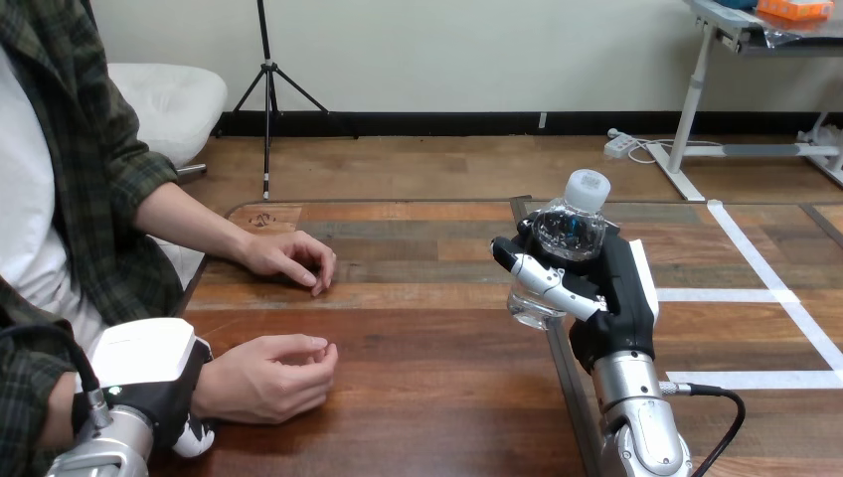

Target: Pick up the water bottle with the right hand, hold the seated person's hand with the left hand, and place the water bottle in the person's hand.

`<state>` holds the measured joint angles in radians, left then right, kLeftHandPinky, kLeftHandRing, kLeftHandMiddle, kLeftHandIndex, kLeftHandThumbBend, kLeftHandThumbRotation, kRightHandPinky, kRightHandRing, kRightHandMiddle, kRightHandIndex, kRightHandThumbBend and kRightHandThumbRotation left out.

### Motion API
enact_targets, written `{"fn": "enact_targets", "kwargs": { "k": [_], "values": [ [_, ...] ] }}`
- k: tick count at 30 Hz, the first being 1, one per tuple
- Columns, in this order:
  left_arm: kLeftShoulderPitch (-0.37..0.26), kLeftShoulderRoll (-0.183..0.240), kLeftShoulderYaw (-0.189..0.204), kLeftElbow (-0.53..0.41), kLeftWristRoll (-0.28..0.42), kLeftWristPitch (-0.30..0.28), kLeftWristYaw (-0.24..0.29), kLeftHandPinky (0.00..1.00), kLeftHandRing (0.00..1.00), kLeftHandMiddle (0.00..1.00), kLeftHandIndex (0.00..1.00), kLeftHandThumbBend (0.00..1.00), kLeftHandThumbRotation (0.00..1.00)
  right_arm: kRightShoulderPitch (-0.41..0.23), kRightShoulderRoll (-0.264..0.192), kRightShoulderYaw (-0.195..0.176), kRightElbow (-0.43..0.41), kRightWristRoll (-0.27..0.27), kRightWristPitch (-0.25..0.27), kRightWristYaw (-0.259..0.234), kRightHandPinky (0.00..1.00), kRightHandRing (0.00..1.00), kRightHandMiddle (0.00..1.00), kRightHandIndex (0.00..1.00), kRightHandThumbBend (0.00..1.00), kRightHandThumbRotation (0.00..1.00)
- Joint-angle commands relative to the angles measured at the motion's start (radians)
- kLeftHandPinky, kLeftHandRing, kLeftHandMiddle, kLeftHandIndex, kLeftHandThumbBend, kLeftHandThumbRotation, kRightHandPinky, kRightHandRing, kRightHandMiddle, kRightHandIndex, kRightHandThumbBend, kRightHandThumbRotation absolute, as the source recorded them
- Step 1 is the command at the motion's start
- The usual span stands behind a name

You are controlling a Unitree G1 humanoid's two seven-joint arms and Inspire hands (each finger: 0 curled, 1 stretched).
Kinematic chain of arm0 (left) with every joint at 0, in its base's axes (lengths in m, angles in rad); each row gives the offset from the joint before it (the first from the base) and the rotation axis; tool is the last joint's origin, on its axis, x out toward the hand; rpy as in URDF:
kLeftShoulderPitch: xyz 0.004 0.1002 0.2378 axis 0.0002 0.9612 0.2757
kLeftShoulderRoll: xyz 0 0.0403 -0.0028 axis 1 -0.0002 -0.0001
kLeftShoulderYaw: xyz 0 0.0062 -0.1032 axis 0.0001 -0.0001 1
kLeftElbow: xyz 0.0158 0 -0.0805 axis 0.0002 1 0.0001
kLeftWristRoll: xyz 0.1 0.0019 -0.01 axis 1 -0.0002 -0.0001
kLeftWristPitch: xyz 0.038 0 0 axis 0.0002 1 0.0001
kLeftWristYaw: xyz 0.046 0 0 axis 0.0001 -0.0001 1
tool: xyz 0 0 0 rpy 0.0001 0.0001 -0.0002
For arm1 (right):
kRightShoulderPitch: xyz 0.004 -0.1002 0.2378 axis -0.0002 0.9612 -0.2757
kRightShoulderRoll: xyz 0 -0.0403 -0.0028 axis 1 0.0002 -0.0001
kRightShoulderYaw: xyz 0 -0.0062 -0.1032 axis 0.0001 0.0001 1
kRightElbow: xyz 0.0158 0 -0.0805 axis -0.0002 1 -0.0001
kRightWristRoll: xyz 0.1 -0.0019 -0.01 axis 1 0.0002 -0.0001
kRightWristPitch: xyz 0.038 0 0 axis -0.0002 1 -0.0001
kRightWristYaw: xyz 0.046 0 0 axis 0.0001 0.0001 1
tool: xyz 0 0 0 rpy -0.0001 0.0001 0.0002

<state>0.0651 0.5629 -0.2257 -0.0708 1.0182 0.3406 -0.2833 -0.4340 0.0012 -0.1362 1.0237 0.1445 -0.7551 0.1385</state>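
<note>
My right hand (616, 288) is shut on a clear water bottle (571, 234) with a white cap, held upright above the table's right edge. The thumb crosses the front of the bottle and the fingers wrap behind it. At the lower left, my left hand (149, 383) sits on the wrist of the person's near hand (268, 376), its white back on top and a finger curled underneath. That near hand rests on the table, loosely curled, and holds nothing. The bottle is well to its right, apart from it.
The person's far hand (290, 260) lies flat-curled on the wooden table (437, 397) further back at the left. The table's right edge (562, 368) runs just under my right forearm. Bare wood lies between the person's hands and the bottle.
</note>
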Motion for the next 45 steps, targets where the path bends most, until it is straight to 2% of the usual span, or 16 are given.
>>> {"fn": "enact_targets", "kwargs": {
  "k": [1, 5, 25, 37, 41, 43, 45],
  "values": [
    [0.004, -0.037, -0.040, 0.055, -0.013, -0.001, 0.019, 0.54, 0.59, 0.61, 0.58, 0.77, 0.00, -0.070, 0.000, -0.010, -0.081, 0.011, -0.007, 0.006, 0.44, 0.44, 0.41, 0.38, 0.66, 0.00],
    [0.007, -0.039, -0.035, 0.066, -0.022, -0.020, 0.067, 0.52, 0.57, 0.58, 0.57, 0.77, 0.00, -0.071, -0.003, -0.008, -0.079, 0.006, -0.014, 0.005, 0.44, 0.44, 0.41, 0.38, 0.66, 0.00],
    [-0.001, -0.042, -0.036, 0.108, -0.015, -0.051, 0.184, 0.44, 0.49, 0.52, 0.52, 0.82, 0.00, -0.073, -0.007, -0.009, -0.077, 0.002, -0.016, -0.001, 0.43, 0.42, 0.40, 0.38, 0.67, 0.00],
    [0.012, -0.048, -0.013, 0.113, -0.072, -0.118, 0.294, 0.41, 0.45, 0.50, 0.51, 0.84, 0.00, -0.072, -0.006, -0.012, -0.082, 0.009, -0.012, 0.004, 0.43, 0.43, 0.41, 0.38, 0.66, 0.00],
    [0.028, -0.065, 0.020, 0.123, -0.151, -0.204, 0.396, 0.39, 0.44, 0.48, 0.50, 0.85, 0.00, -0.072, -0.008, -0.011, -0.082, 0.005, -0.013, -0.001, 0.43, 0.43, 0.41, 0.38, 0.66, 0.00],
    [0.031, -0.067, 0.026, 0.126, -0.173, -0.229, 0.423, 0.38, 0.43, 0.48, 0.49, 0.86, 0.00, -0.072, -0.009, -0.010, -0.083, 0.002, -0.013, -0.003, 0.44, 0.43, 0.41, 0.38, 0.66, 0.00],
    [0.034, -0.071, 0.032, 0.142, -0.193, -0.279, 0.490, 0.37, 0.42, 0.46, 0.48, 0.88, 0.00, -0.072, -0.010, -0.010, -0.081, 0.002, -0.014, -0.002, 0.44, 0.43, 0.41, 0.38, 0.66, 0.00]
  ]
}}
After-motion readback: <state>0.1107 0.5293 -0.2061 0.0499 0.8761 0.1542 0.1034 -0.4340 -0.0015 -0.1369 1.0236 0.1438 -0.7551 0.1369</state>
